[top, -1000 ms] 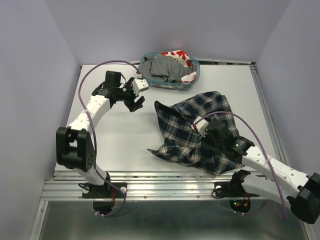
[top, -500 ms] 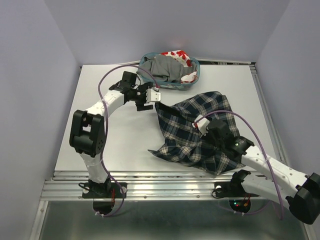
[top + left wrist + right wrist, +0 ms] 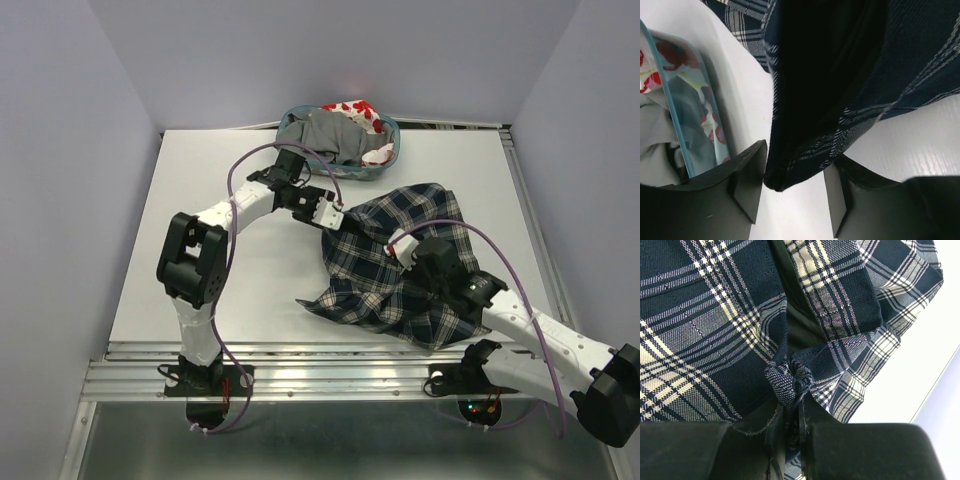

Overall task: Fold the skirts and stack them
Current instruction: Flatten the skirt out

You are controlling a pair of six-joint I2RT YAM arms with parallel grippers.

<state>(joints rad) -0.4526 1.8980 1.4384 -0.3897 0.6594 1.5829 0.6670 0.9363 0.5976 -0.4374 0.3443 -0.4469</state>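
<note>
A navy, white and green plaid skirt (image 3: pixel 375 275) lies rumpled on the white bench (image 3: pixel 220 280), centre right in the overhead view. The left gripper (image 3: pixel 791 172), reaching in from the left of the frame, stands partly open astride the skirt's upper-left corner, its fingers (image 3: pixel 747 180) on either side of the hem. The right gripper (image 3: pixel 790 415), lower right in the frame, is pinched tight on a bunched fold of the same skirt. At top centre, a teal basket (image 3: pixel 340 172) holds the grey skirt (image 3: pixel 325 135) and the white skirt with red print (image 3: pixel 355 108).
</note>
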